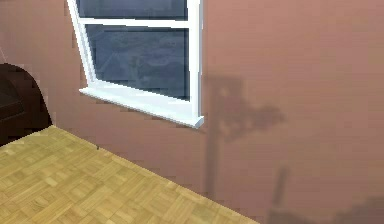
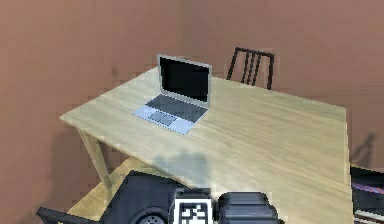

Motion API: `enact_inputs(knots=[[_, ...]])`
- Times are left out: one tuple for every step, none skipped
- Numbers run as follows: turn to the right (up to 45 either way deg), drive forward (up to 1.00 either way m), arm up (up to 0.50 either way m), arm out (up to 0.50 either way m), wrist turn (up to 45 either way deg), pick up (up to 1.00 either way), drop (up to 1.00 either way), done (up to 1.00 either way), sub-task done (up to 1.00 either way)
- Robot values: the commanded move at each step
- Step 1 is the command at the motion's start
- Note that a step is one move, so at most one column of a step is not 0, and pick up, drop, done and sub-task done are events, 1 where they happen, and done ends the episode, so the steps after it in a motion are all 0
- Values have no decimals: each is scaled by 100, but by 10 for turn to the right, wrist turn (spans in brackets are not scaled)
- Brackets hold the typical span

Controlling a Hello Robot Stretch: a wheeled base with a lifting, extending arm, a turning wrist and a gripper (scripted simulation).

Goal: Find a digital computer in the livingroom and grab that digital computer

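The table [image 2: 270, 140] was pale blond wood with a faint grain. On it, the laptop [image 2: 178, 95] was silver-grey with a black screen. Behind the table, the chair [image 2: 250, 66] was dark brown against a reddish-brown wall [image 2: 60, 50]. The window [image 1: 195, 50] had a white frame and dark blue-grey panes. The floor [image 1: 80, 185] was honey-yellow parquet.

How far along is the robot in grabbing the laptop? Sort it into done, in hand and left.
Done: the laptop is found, standing open on the wooden table. In hand: the gripper shows at the arm side view's bottom edge, lower in the picture than the laptop; whether it holds anything cannot be told. Left: reaching and lifting the laptop, which rests on the tabletop.
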Motion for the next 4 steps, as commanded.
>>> enact_inputs(knots=[[0, 0, 0, 50, 0, 0, 0, 0, 0], [0, 0, 0, 0, 450, 0, 0, 0, 0], [0, 0, 0, 0, 450, 0, 0, 0, 0], [0, 0, 0, 0, 450, 0, 0, 0, 0]])
